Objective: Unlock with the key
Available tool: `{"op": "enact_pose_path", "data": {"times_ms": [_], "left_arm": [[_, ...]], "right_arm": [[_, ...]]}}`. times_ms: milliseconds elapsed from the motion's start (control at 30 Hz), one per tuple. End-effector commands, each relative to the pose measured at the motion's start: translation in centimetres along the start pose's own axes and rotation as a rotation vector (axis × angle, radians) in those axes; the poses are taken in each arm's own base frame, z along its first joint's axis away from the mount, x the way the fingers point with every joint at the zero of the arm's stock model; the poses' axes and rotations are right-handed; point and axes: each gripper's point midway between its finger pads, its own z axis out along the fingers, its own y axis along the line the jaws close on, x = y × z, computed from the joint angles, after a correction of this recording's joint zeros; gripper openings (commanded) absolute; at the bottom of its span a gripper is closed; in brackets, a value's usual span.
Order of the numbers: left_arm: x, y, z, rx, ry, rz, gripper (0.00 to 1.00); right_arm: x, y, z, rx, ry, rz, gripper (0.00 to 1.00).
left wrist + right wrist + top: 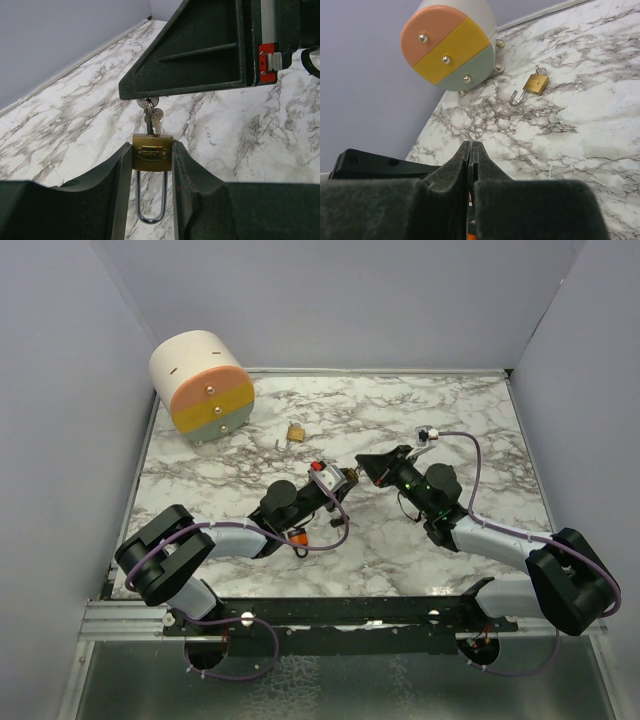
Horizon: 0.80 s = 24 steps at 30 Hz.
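Note:
My left gripper (152, 150) is shut on a small brass padlock (152, 153), pinching its body between both fingers, with the steel shackle pointing back toward the wrist. Both shackle legs run into the body. A silver key (149, 116) stands in the padlock's far end, with a second key hanging beside it. My right gripper (146, 98) is shut on the key's head; in its own view its jaws (471, 146) are pressed together and the key is hidden. In the top view the two grippers meet tip to tip, the left (347, 480) and the right (366, 468), at the table's middle.
A second brass padlock (295, 432) with its shackle swung open lies on the marble table (480, 420); it also shows in the right wrist view (536, 84). A drum with pink, yellow and green bands (203, 385) lies at the back left. Walls enclose the table.

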Motion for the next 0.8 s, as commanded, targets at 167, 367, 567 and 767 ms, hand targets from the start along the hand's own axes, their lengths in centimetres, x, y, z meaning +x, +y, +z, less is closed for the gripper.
{"op": "enact_pose_path", "data": {"times_ms": [167, 367, 567, 767], "left_arm": [[-3.1, 0.2, -0.1, -0.016, -0.096, 0.022, 0.0], [-3.7, 0.5, -0.2, -0.027, -0.109, 0.022, 0.0], [-3.9, 0.5, 0.1, -0.027, -0.113, 0.015, 0.0], [-4.5, 0.7, 0.8, -0.037, -0.122, -0.001, 0.0]], "right_arm": [[-0.4, 0.2, -0.4, 0.004, -0.034, -0.01, 0.01], [-0.2, 0.1, -0.5, 0.007, -0.034, -0.013, 0.01], [0.2, 0.1, -0.5, 0.0, -0.021, -0.014, 0.01], [0.9, -0.1, -0.4, 0.001, -0.001, -0.01, 0.01]]}}
